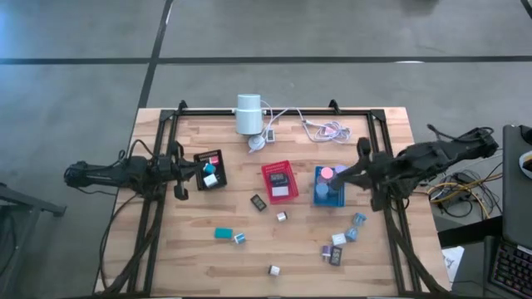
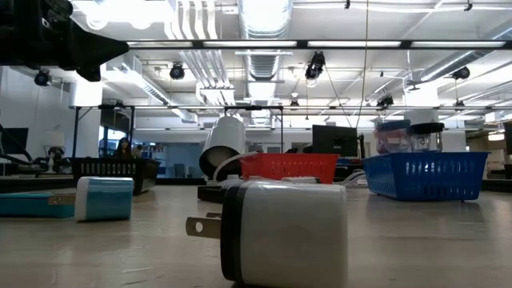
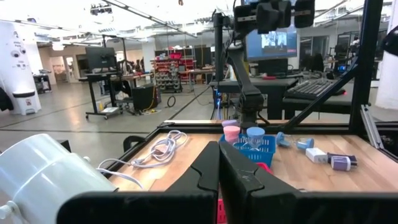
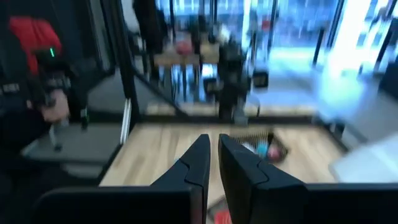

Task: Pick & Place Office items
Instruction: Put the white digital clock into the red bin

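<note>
While white cylinder [image 1: 248, 114] stands behind | red tray [image 1: 279, 181] mid-table

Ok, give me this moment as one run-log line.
left gripper: shut, empty, by black tray | right gripper: shut, empty, beside blue tray | loose items on table

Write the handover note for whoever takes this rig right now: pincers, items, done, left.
Left pincer: shut, empty, beside the black tray on the table's left.
Right pincer: shut, nothing seen in it, by the blue tray on the right.
Done: pink disc and lilac pieces in the blue tray; some pieces in the black tray and the red tray.
Left: loose pieces on the wood, among them the teal block, the white plug, the black piece below the red tray, and the cluster at front right.
</note>
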{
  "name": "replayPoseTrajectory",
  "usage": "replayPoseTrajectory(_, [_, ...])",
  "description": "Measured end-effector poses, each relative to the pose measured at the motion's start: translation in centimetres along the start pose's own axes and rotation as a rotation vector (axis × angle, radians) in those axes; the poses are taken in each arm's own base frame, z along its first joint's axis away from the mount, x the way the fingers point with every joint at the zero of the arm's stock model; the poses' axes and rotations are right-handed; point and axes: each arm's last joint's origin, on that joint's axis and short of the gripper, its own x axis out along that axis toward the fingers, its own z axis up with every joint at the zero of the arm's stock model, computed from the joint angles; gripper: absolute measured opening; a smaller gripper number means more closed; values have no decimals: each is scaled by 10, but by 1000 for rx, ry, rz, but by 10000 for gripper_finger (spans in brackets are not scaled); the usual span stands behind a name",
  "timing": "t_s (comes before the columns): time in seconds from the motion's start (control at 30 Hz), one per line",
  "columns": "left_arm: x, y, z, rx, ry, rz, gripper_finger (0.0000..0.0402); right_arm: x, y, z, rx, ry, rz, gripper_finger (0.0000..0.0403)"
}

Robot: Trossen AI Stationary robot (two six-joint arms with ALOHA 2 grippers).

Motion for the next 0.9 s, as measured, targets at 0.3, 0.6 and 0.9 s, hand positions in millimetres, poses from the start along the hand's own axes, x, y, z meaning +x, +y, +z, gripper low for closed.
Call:
replayPoseTrajectory(0.3, [0,0,0,27,4,0,9,-14,-19,-65,-1,-114,-25,31])
replayPoseTrajectory(0.6, [1,-1,-6,16,23,-18,9,-33,-29,-113,15,-239,22,31])
replayPoseTrajectory(0.9, [1,-2,-9,41,32,-20,9,-45,-36,-150,0,-345,-2,31])
